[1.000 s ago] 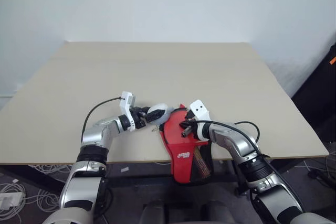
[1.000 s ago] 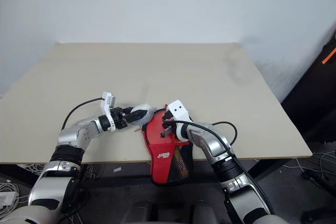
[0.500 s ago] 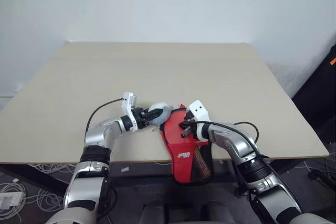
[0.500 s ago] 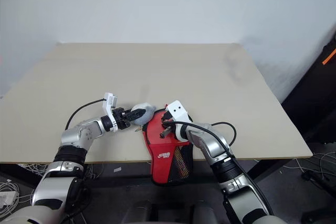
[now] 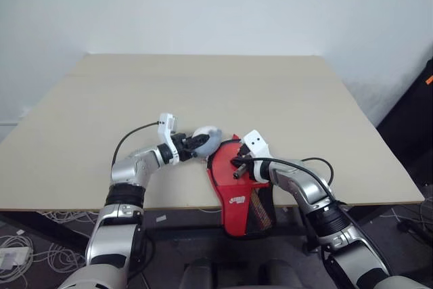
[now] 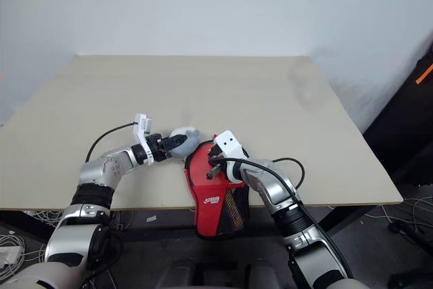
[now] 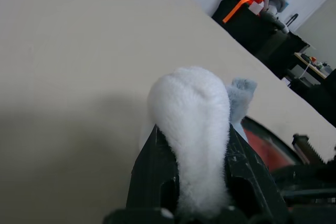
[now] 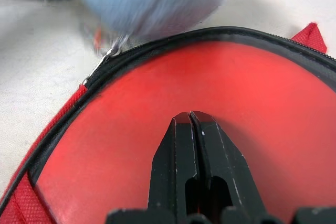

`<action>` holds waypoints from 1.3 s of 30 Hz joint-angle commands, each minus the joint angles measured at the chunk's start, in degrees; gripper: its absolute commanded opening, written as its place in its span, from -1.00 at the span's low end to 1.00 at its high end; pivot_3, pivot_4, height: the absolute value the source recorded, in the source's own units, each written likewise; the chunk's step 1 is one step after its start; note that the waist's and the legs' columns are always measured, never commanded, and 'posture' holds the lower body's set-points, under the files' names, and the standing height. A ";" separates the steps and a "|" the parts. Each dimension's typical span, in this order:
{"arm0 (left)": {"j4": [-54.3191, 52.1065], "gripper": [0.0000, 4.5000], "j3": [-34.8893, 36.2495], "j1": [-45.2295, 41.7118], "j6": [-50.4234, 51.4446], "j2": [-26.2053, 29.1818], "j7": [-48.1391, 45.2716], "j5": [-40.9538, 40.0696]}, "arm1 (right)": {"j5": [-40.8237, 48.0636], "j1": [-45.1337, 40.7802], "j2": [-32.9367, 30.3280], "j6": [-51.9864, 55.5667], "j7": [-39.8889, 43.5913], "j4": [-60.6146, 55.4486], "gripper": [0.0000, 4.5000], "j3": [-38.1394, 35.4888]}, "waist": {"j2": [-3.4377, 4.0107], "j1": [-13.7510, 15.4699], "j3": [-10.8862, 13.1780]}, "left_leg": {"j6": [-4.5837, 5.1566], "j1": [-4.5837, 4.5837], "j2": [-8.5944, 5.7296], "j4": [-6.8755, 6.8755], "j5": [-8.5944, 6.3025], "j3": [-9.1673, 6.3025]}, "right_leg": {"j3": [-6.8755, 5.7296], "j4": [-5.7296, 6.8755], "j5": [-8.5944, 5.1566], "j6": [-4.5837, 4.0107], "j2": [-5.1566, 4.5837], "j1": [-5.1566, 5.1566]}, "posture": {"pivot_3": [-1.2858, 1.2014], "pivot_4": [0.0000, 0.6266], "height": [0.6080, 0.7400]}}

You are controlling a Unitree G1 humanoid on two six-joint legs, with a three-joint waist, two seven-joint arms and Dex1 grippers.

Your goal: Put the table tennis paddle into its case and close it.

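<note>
The red case [image 5: 226, 175] lies at the table's front edge, its mesh-pocket end hanging over the edge. A pale fluffy ball [image 5: 207, 137] hangs at the zipper pull [image 8: 106, 55] on the case's black zipper edging. My left gripper [image 5: 195, 143] is shut on that fluffy ball [image 7: 191, 114], just left of the case. My right gripper [image 8: 190, 116] is shut, fingertips down on the case's red outer face [image 8: 121, 114]. The table tennis paddle is hidden.
The beige table [image 5: 203, 93] stretches wide beyond the case. A black cable [image 5: 318, 162] loops on the table right of my right arm. Dark equipment [image 5: 427, 79] stands off the table's right side.
My left gripper has closed on the fluffy ball and risen slightly, lifting it. The right gripper and the case have stayed put.
</note>
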 commanded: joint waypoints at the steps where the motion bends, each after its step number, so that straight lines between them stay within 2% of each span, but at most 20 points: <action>1: 0.28 -0.85 0.09 -3.53 -1.42 1.56 -0.46 1.25 | -0.56 0.30 0.06 -0.93 0.69 0.37 -1.00 0.17 | 0.00 -0.11 0.00 | 0.00 0.00 0.00 0.00 0.00 0.00 | 0.00 0.01 0.00 0.00 0.00 0.00 | 0.03 -1.00 1.00; 11: 8.50 -0.85 -2.84 -8.47 -6.27 2.94 -1.40 7.68 | -1.59 0.73 0.37 -1.67 1.17 0.75 -1.00 0.43 | 0.00 -0.38 0.00 | 0.00 0.01 0.00 0.02 0.00 -0.02 | -0.02 0.04 0.00 0.00 0.01 0.00 | 0.03 -1.00 1.00; 21: 18.46 -0.85 -4.01 -13.04 -14.33 2.61 1.74 13.29 | -1.93 0.82 0.23 -1.58 1.64 0.50 -1.00 0.83 | -0.01 -0.36 0.00 | 0.00 0.01 0.00 0.05 0.00 -0.02 | -0.02 0.06 0.00 0.00 0.01 0.00 | 0.03 -1.00 1.00; 27: 25.04 -0.85 -2.59 -16.92 -18.88 2.32 5.38 15.08 | -2.19 0.80 0.41 -1.65 2.03 0.47 -1.00 0.98 | -0.01 -0.37 -0.01 | 0.00 0.01 0.00 0.05 0.00 -0.03 | -0.02 0.08 0.00 0.01 0.01 0.00 | 0.03 -1.00 1.00; 39: 34.74 -0.85 -2.15 -24.74 -27.23 -2.59 16.14 18.24 | -2.57 0.24 0.78 -1.83 2.54 0.90 -1.00 1.04 | -0.02 -0.46 -0.01 | 0.00 0.00 0.00 0.10 0.00 -0.04 | -0.02 0.14 0.01 0.01 0.03 0.00 | 0.03 -1.00 1.00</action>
